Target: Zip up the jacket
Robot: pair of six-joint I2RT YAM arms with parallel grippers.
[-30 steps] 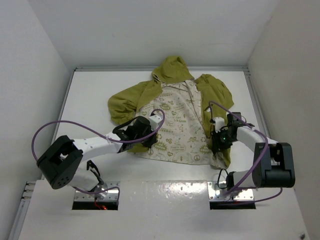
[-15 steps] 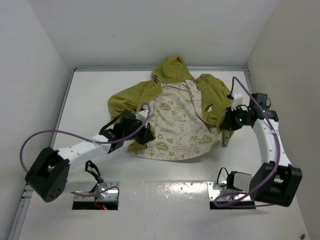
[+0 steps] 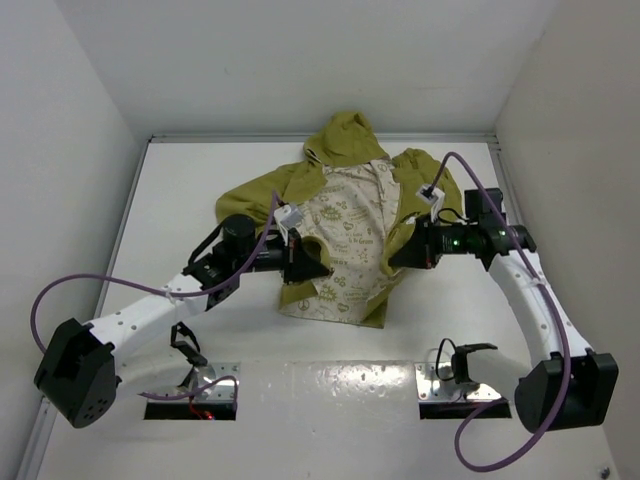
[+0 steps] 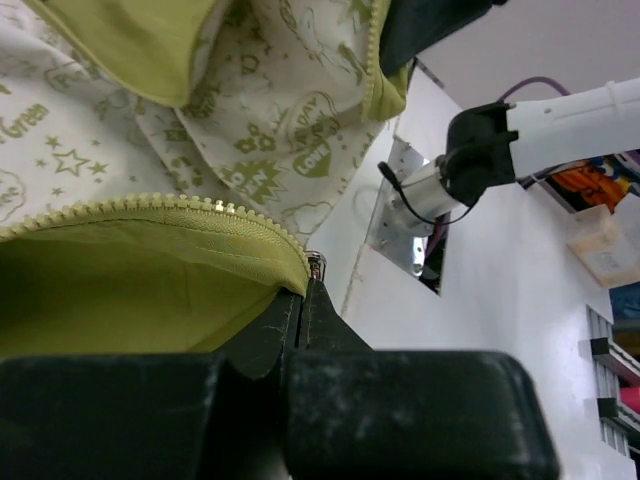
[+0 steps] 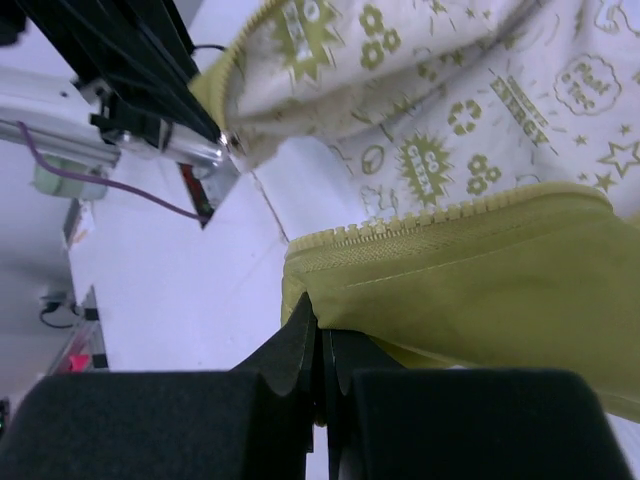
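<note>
Table (image 3: 180, 190): white, walled on three sides.
Jacket (image 3: 345, 135): centre of table, hood to the far side, front open, printed lining up, both front edges lifted inward.
Left gripper (image 3: 322, 267): pinched tight on the left front edge near the hem, right beside the zipper teeth (image 4: 180, 203).
Right gripper (image 3: 393, 261): clamped on the right front edge.
Risks, as a judgement: thin fabric slipping from either pinch; edges meeting twisted or at unequal height, hence no engagement of the zipper ends.
Containers: none in view.
</note>
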